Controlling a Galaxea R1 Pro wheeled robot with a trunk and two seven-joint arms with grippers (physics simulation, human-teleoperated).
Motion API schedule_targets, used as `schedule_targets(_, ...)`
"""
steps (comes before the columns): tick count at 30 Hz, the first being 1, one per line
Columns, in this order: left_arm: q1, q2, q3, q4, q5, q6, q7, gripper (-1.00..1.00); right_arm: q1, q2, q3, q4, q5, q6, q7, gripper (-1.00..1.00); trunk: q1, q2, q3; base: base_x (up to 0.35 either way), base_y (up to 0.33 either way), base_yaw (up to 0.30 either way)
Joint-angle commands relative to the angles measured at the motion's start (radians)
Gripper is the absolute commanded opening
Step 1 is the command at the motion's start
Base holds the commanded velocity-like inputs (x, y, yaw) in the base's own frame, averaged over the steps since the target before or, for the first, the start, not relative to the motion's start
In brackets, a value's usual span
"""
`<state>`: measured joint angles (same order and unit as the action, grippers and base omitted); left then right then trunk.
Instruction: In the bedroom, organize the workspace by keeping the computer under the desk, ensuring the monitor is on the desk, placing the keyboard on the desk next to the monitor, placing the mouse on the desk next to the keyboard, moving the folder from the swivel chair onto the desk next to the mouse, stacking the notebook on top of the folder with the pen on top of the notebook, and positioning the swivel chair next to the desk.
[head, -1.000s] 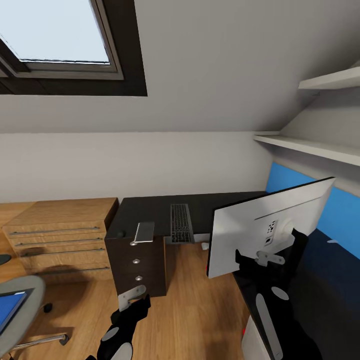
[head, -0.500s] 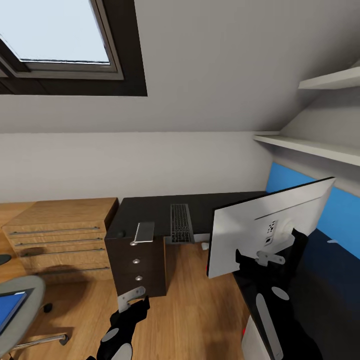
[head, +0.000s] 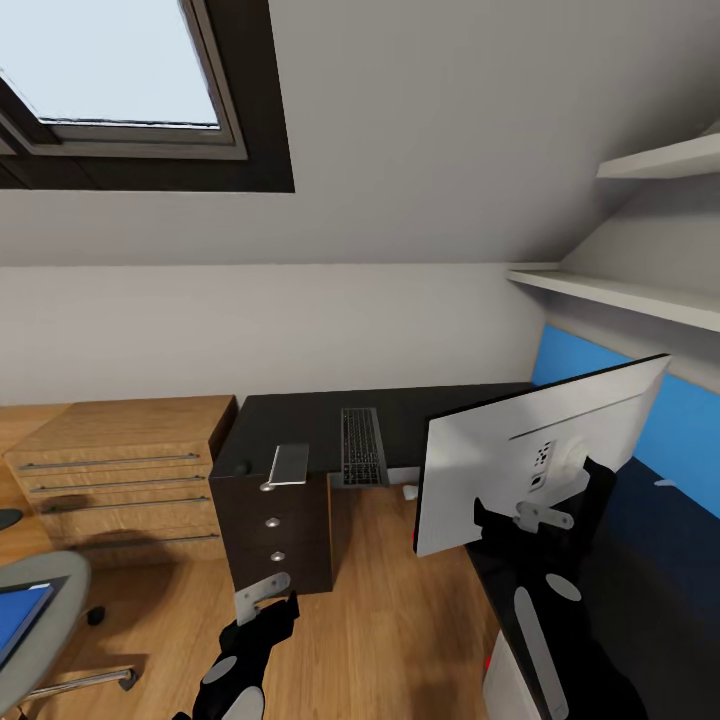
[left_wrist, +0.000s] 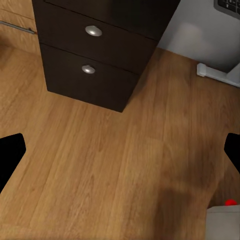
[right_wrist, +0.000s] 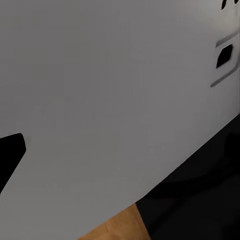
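The white-backed monitor (head: 520, 460) stands over the near edge of the black desk (head: 300, 415), its back toward me. My right gripper (head: 512, 518) is at the monitor's lower edge. In the right wrist view one finger (right_wrist: 10, 150) lies far out to the side against the monitor's back (right_wrist: 110, 100). A dark keyboard (head: 362, 445) overhangs the desk's front. At lower left, the grey swivel chair (head: 40, 585) carries the blue folder (head: 18, 618). My left gripper (head: 265, 600) hangs open over the wood floor (left_wrist: 120, 150). The white computer (head: 505, 685) is a corner by my right arm.
A dark drawer unit (head: 275, 530) under the desk's left end has a flat grey item (head: 290, 463) on top. A wooden dresser (head: 120, 470) stands left of it. Wall shelves (head: 620, 290) hang at right. The foot of a white desk leg stands by the wall.
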<state>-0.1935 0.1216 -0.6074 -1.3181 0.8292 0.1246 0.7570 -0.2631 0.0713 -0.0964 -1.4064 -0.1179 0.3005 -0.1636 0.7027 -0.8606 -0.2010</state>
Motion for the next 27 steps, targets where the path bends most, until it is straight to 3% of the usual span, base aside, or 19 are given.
schedule_targets(1,-0.001,0.001,-0.002,-0.002,0.002,0.004,0.007,1.0,-0.001,0.0,0.0,-0.001,-0.01,0.003,-0.005,1.0,0.0,-0.001,-0.002,0.0,0.0,0.0)
schedule_targets(8,-0.001,0.003,-0.002,-0.025,0.002,-0.011,0.007,1.0,-0.001,-0.001,-0.011,0.004,-0.005,0.002,-0.006,1.0,0.0,-0.001,-0.002,0.0,0.0,0.0)
schedule_targets(16,-0.001,0.008,-0.002,-0.049,0.002,-0.04,0.007,1.0,-0.002,-0.012,-0.076,0.054,-0.005,-0.002,-0.013,1.0,0.0,-0.001,-0.002,0.0,0.0,0.0)
schedule_targets(21,-0.001,0.009,-0.002,-0.054,0.002,-0.044,0.007,1.0,-0.009,-0.062,-0.093,0.151,-0.007,-0.058,-0.014,1.0,0.0,-0.001,-0.002,0.0,0.0,0.0)
schedule_targets(27,-0.001,0.01,-0.002,-0.07,0.002,-0.044,0.007,1.0,-0.033,-0.087,-0.096,0.258,-0.008,-0.111,-0.014,1.0,0.0,-0.001,-0.002,0.0,0.0,0.0)
